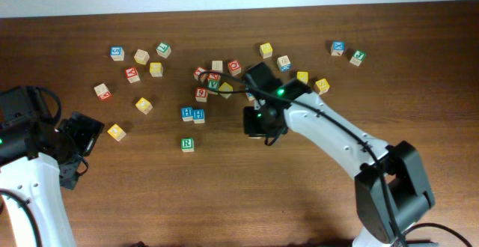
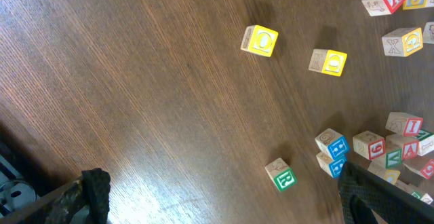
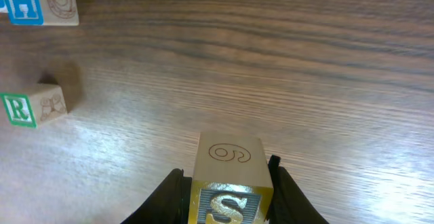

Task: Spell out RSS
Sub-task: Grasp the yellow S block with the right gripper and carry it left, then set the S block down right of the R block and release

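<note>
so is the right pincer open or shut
Shut: the right pincer grips the S cube, clamped against both its sides.

Looks like a robotics lab: two arms (image 1: 329,131) at a wooden table (image 1: 150,202) strewn with letter cubes (image 1: 156,69).

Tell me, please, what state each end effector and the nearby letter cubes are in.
Right end effector, shut on the S cube.
S cube, clamped, S face toward the wrist camera.
R cube, lying free, untouched.
H cubes, side by side, untouched.
Left end effector, open, holding nothing.
</note>
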Tool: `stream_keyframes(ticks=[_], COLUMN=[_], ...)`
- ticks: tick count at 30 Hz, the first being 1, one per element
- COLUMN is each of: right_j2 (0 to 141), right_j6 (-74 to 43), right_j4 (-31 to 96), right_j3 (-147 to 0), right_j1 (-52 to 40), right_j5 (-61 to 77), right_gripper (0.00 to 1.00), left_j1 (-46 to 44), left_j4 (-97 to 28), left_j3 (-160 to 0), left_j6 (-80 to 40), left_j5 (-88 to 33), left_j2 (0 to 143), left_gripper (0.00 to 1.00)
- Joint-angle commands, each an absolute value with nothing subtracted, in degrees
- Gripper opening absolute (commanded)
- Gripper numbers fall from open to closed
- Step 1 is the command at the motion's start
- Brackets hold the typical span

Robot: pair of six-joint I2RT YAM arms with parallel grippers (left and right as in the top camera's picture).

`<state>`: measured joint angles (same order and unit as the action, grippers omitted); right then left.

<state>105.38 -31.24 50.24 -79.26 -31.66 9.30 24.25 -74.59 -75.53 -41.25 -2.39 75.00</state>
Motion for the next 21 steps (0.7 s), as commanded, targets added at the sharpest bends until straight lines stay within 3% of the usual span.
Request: stream_keyframes(ticks=[1, 7, 21], right_j2=[108.31, 113.03, 118.13], right_j6=[-38.52, -43.64, -40.71], right_j4=[47.20, 42.85, 38.96], right_j3=[-79.77, -79.77, -79.79], right_j1=[-36.42, -38.79, -40.91], right_j5=[3.03, -1.83, -2.22], right_gripper=[0.25, 0.26, 0.29], left_j1=[24.56, 24.53, 24.56], left_j4=[-74.70, -74.67, -74.67], left_j3=[-75.42, -75.42, -75.42], left_j6=[-41.76, -41.76, -41.76], left_j5=[-2.17, -2.17, -2.17], left_j2=[75.26, 75.26, 75.26], left_gripper=[0.99, 0.99, 0.99])
